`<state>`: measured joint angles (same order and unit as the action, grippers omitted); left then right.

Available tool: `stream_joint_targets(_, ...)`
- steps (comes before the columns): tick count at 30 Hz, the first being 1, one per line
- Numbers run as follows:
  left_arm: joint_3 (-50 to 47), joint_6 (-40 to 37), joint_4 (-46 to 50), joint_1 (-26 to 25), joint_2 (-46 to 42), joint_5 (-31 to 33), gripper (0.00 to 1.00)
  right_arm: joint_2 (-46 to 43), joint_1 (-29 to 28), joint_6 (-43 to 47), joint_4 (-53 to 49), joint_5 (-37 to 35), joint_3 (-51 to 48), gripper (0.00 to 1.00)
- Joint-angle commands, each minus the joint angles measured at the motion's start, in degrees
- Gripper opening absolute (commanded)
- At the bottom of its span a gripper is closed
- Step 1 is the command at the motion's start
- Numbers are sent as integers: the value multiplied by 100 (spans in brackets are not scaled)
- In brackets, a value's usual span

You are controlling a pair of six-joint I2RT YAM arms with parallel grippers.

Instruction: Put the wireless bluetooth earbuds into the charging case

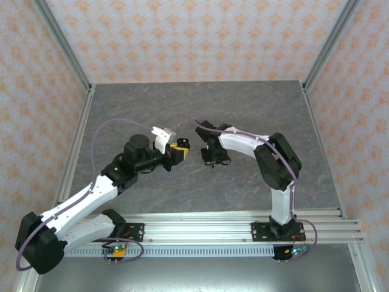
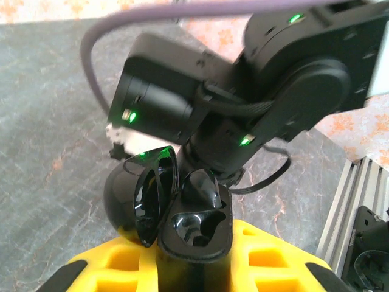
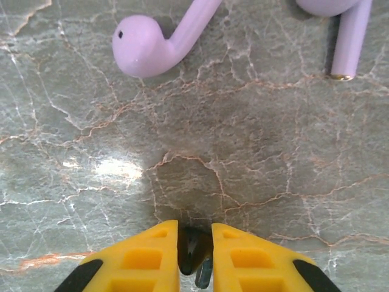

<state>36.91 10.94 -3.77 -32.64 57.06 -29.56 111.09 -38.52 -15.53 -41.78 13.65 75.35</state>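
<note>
R end effector (image 3: 194,236) pinching black earbud (image 3: 191,255); 2 lavender earbuds (image 3: 143,48) on table (image 3: 255,176) ahead.

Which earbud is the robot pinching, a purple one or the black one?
The black earbud, squeezed between the right gripper's yellow fingers; both lavender earbuds lie loose on the table.

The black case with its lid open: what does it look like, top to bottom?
The charging case is glossy black plastic, its hinged lid swung open to the left. It sits clamped between the left gripper's yellow fingers. Moulded hollows show inside; whether either holds an earbud I cannot tell.
</note>
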Motion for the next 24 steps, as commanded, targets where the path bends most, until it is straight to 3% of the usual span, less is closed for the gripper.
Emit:
stream_joint_targets(1,-128,167,-692,2,239,-43,8,-424,170,-173,488,299,-257,16)
stream_joint_targets(11,-459,215,-1577,3,775,253,9,-1476,909,-622,1669,1712,-1081,15)
stream_joint_targets(24,-979,356,-3273,-3,1421,267,8,-2713,1024,-743,2075,2018,-1129,14)
